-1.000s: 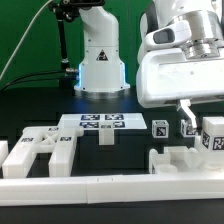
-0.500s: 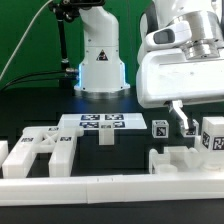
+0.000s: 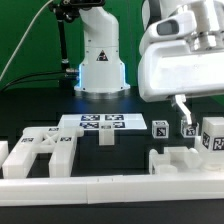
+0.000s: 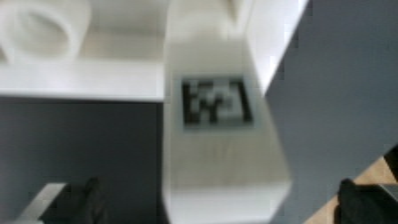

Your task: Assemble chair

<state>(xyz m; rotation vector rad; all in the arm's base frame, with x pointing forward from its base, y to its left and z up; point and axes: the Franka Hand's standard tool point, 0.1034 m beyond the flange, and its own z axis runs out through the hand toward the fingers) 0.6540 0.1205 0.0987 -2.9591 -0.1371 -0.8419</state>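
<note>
The gripper (image 3: 186,116) hangs wide open and empty over a tagged chair piece (image 4: 222,110) at the exterior view's right, while the other chair parts (image 3: 40,152) lie loose on the bench (image 3: 30,110), so assembly looks barely begun.

Exterior view low, facing the robot base (image 3: 100,65), wrist view close over a tagged chair part (image 4: 222,100)

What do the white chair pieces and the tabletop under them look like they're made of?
Chair pieces: probably moulded plastic, matte white; even colour, blocky shapes, no glare. Their tags: apparently printed black-and-white stickers, flat on the surface. Tabletop: dark and dull, maybe cloth or a mat; almost no reflection, so uncertain.
</note>
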